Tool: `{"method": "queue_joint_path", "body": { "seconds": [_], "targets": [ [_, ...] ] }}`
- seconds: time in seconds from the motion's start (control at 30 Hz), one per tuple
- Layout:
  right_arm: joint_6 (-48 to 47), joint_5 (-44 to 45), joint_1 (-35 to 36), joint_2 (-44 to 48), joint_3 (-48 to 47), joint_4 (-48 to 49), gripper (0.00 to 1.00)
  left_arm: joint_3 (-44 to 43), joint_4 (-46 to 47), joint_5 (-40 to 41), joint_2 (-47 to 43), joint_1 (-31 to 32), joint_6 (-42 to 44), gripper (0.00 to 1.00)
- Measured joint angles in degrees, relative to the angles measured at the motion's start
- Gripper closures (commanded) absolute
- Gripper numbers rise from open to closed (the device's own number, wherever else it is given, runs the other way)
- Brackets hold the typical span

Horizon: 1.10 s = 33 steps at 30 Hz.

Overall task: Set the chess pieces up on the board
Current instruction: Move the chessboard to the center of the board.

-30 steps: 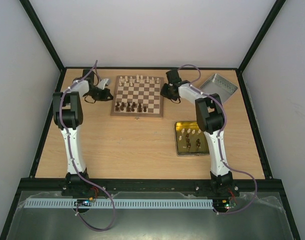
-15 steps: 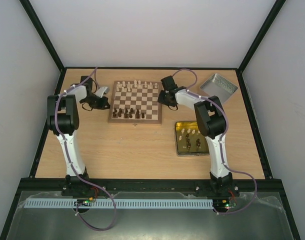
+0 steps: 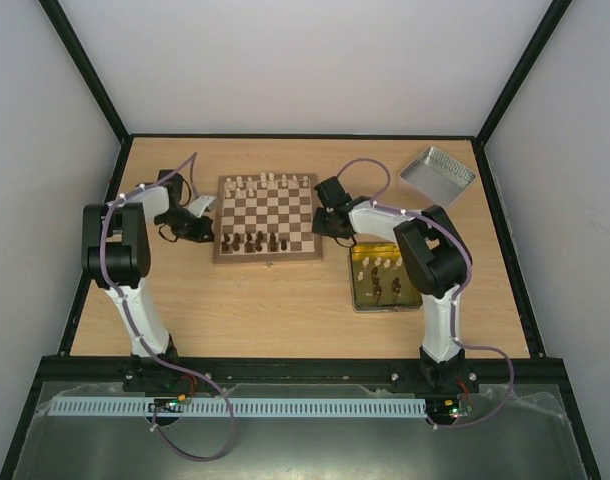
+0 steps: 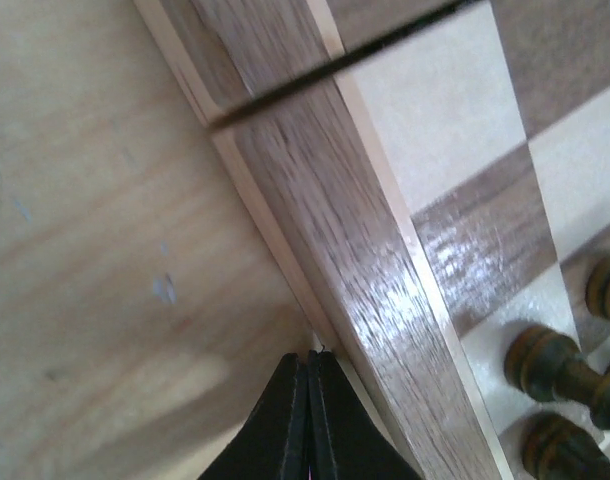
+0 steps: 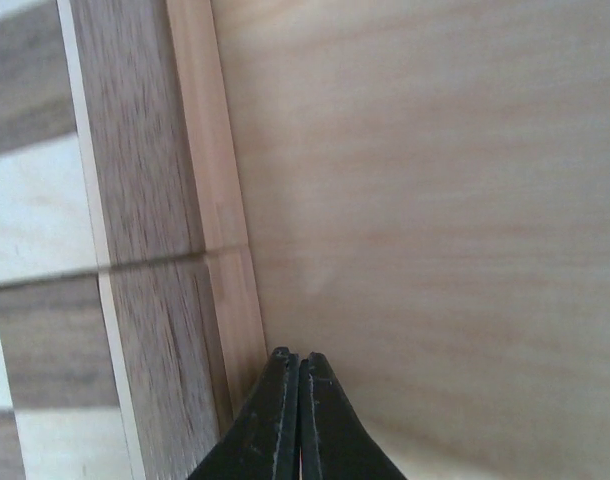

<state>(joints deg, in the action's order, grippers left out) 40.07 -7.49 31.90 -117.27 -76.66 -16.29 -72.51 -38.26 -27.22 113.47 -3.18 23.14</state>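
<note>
Judging from overhead, I put the setup at partway done. The board [image 3: 266, 212] sits toward the far middle of the desk [image 3: 275, 310], with a row of cream chess pieces [image 3: 265, 181] along its far edge. A shorter, uneven row of dark ones [image 3: 250, 242] stands along its near edge. More of both colours stand in the yellow tin [image 3: 356, 282] near the desk's right edge, so both sides need filling. How many are missing I can't count at this size.

The silver lid [image 3: 437, 172] lies at the far right corner, shallow and finely textured.

Neither arm carries anything. The left gripper [image 4: 308, 362] has its black jaws pressed together, tips right at the foot of the board's left border. The right gripper [image 5: 298, 368] is likewise closed at the right border.

Close up, that border is a dark, glossy wood band edged by a pale strip, with a thin seam across it. The dark pieces are turned, ringed wood, and the desk is pale matte grain.
</note>
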Motion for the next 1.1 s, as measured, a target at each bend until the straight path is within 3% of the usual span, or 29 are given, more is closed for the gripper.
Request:
{"method": "queue_joint_path", "body": {
  "seconds": [1.1],
  "targets": [
    [8.57,4.31,17.59,24.68,31.78,4.26,0.98,22.73,-3.89,8.35,-19.47,3.63,8.98,0.98]
  ]
}}
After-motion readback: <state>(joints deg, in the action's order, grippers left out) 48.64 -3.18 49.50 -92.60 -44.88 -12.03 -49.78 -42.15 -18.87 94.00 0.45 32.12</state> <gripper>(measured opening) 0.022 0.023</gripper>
